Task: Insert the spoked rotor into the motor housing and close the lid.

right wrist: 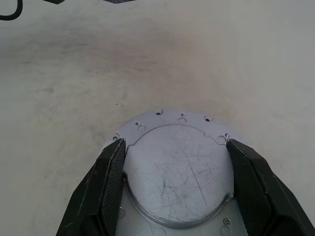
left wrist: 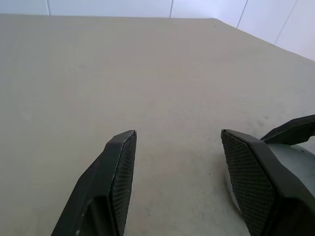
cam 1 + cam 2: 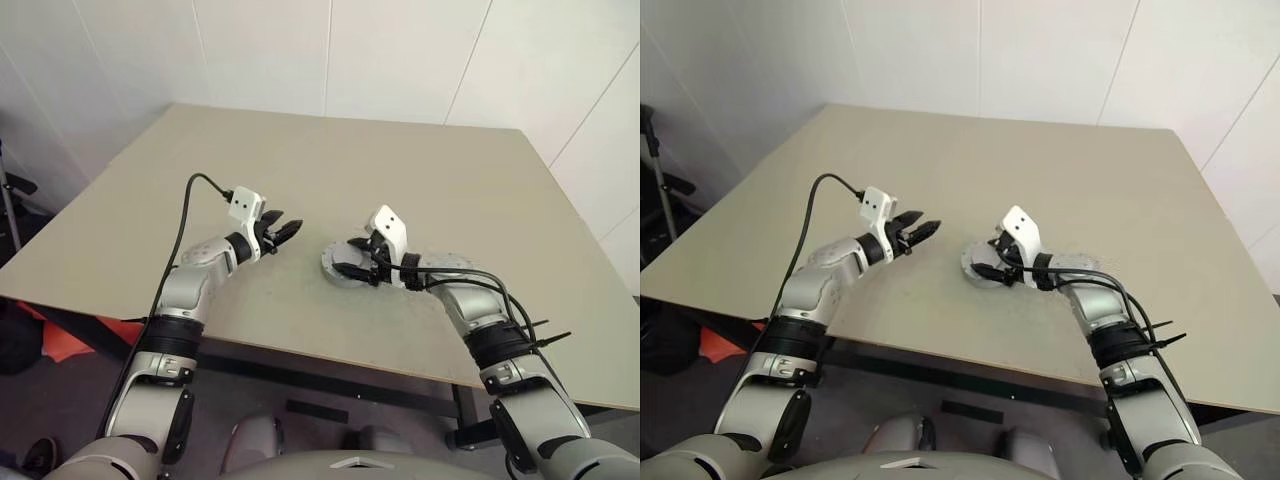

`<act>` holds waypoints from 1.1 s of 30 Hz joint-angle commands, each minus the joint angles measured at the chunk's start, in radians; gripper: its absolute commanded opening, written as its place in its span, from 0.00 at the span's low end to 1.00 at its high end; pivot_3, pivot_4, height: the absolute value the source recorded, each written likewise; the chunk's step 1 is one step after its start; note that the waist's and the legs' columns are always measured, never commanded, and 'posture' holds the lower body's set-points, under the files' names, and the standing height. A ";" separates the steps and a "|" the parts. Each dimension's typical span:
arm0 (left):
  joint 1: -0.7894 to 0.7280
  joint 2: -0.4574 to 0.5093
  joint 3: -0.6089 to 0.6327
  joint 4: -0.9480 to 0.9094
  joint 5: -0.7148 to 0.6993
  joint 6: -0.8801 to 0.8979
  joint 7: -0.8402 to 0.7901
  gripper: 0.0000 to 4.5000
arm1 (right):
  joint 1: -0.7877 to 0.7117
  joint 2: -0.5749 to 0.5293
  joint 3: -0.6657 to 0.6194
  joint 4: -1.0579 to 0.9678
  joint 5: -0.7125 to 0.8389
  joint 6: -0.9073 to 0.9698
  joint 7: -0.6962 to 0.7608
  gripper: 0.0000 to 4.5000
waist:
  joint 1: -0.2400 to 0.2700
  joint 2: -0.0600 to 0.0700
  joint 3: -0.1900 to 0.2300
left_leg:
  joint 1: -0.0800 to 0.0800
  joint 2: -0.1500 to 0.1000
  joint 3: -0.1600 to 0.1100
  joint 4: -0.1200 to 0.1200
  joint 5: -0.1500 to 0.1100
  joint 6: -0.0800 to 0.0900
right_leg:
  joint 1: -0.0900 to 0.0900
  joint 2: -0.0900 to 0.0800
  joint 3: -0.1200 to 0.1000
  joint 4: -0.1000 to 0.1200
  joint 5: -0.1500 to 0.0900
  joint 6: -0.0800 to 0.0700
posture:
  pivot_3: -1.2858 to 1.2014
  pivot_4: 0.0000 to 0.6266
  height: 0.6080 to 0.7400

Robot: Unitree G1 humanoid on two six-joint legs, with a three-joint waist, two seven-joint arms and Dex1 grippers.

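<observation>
Lid (image 1: 179, 169) lies flat on the motor housing (image 1: 147, 125), gripped by the right tool (image 1: 177, 184); left tool (image 2: 179, 184) gapes empty.

- Table (image 3: 420, 170): far half and left side bare, wide passage there.
- Motor housing (image 1: 179, 162) sits near the front edge, lid (image 1: 177, 174) on top; the one obstacle on the surface.
- Right gripper (image 3: 362, 258) straddles the housing, a finger (image 1: 106, 189) at each flank, blocking approach from the right.
- Left gripper (image 3: 283, 232) hovers just left of the housing, jaws apart; narrow gap between them.
</observation>
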 commanded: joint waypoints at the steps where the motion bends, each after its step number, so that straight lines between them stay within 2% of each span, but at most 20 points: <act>1: -0.013 0.006 0.003 -0.036 0.003 -0.011 -0.002 0.65 | 0.040 -0.036 0.039 0.122 -0.116 -0.035 -0.054 0.70 | 0.000 0.000 0.000 | 0.000 0.000 0.000 0.000 0.000 0.000 | 0.000 0.000 0.000 0.000 0.000 0.000 | 0.52 0.00 1.00; 6: -0.014 0.006 0.005 -0.034 0.003 -0.012 -0.003 0.65 | 0.031 -0.031 0.031 0.122 -0.105 -0.048 -0.054 0.70 | 0.000 0.000 0.000 | 0.000 0.000 0.001 0.000 0.000 0.000 | 0.000 0.000 0.000 -0.001 0.000 0.000 | 0.52 0.00 1.00; 18: -0.012 0.009 0.005 -0.036 0.004 -0.010 -0.005 0.65 | 0.010 0.014 -0.087 -0.016 0.130 0.262 0.045 0.70 | 0.001 0.000 0.000 | -0.005 0.000 0.001 0.000 0.000 0.000 | -0.003 0.000 0.000 -0.001 0.002 -0.003 | 0.52 0.00 1.00; 22: -0.013 0.009 0.004 -0.029 0.007 -0.013 -0.004 0.65 | 0.034 -0.006 -0.064 -0.065 0.111 0.229 0.087 0.70 | 0.000 0.000 0.000 | -0.014 0.000 0.002 0.000 -0.004 0.002 | -0.013 0.000 0.000 0.002 0.004 -0.011 | 0.52 0.00 1.00; 26: -0.014 0.010 0.008 -0.026 0.010 -0.015 -0.004 0.65 | 0.063 -0.015 -0.043 -0.105 0.094 0.180 0.116 0.70 | 0.000 0.000 0.000 | -0.029 0.001 0.002 0.003 -0.004 0.003 | -0.026 0.000 0.000 0.006 0.005 -0.010 | 0.52 0.00 1.00; 33: -0.014 0.010 0.007 -0.027 0.012 -0.016 -0.004 0.65 | 0.095 -0.018 -0.046 -0.153 0.107 0.136 0.157 0.70 | 0.002 0.000 0.000 | -0.031 0.002 0.002 0.005 -0.006 0.007 | -0.027 0.000 -0.001 0.006 0.004 -0.012 | 0.52 0.00 1.00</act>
